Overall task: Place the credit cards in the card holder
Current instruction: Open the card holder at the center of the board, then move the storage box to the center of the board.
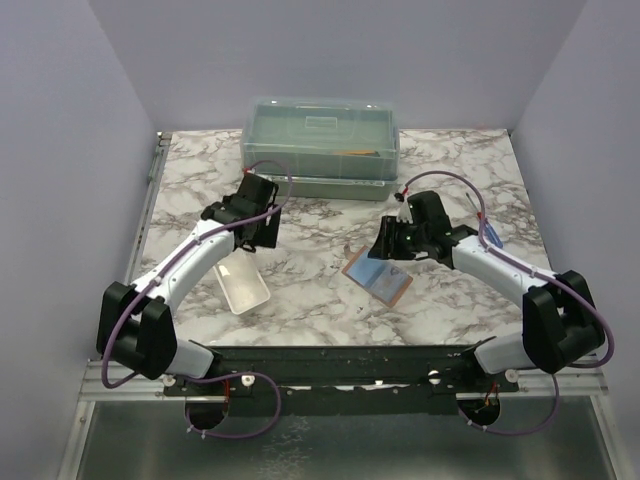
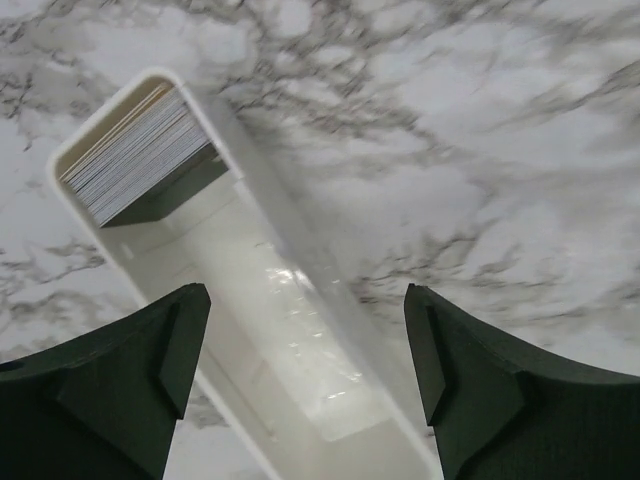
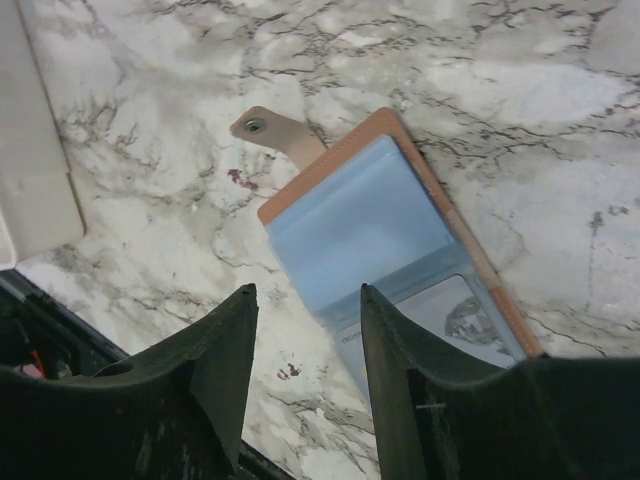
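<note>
The card holder (image 1: 378,276) lies open on the marble table, its brown cover underneath and its bluish pockets (image 3: 360,215) facing up. The snap tab (image 3: 270,130) points away from it. One pale card (image 3: 455,315) sits in the nearer pocket. My right gripper (image 3: 305,295) hovers over the holder, part open, with nothing between its fingers. A stack of credit cards (image 2: 135,155) stands on edge at the far end of a white tray (image 2: 262,290). My left gripper (image 2: 307,340) hangs wide open above the tray's bare near half, holding nothing.
A translucent green lidded box (image 1: 322,140) stands at the back middle of the table. The white tray (image 1: 243,285) lies left of centre, and its corner (image 3: 30,150) shows at the left edge of the right wrist view. Walls close in the left and right sides.
</note>
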`<state>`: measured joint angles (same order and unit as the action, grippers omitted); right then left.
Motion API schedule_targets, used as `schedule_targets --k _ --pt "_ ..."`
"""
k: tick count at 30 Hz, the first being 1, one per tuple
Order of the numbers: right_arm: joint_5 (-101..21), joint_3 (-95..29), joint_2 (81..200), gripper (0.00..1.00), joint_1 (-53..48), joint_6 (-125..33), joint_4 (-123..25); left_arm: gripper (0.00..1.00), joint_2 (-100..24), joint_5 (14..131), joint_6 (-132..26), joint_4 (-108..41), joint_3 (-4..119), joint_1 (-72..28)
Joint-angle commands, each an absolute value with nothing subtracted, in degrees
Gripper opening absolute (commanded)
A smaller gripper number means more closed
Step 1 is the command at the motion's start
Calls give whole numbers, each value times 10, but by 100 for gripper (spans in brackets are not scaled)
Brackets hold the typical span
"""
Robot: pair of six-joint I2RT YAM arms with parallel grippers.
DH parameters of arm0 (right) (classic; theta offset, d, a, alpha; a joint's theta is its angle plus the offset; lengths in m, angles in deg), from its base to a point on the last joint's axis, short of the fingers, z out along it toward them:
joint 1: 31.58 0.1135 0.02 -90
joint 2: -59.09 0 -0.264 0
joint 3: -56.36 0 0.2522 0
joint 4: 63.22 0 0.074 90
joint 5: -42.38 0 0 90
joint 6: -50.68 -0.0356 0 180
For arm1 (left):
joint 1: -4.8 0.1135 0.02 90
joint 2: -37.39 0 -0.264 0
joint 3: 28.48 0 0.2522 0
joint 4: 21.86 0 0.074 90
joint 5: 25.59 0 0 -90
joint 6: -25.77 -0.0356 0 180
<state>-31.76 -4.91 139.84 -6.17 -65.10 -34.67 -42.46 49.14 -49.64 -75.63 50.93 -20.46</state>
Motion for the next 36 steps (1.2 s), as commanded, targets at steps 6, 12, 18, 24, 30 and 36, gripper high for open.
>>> schedule_targets --k 6,12,18,24,30,36 --pt "-199 -73 1397 50 -61 -619 -362 82 -472 479 -565 -795 484 -130" --pt "-190 -61 1387 51 -61 -621 -370 76 -487 611 -503 -757 467 -111" --pt "-202 -50 1385 50 -61 -621 -368 69 -500 632 -366 -736 453 -83" --pt "-218 -50 1386 50 -61 -624 -367 59 -528 623 -207 -760 449 -76" --pt "-226 -50 1394 50 -61 -628 -369 46 -536 614 -83 -743 466 -76" --pt "-231 -44 1405 50 -61 -636 -374 46 -552 596 -19 -707 494 -76"
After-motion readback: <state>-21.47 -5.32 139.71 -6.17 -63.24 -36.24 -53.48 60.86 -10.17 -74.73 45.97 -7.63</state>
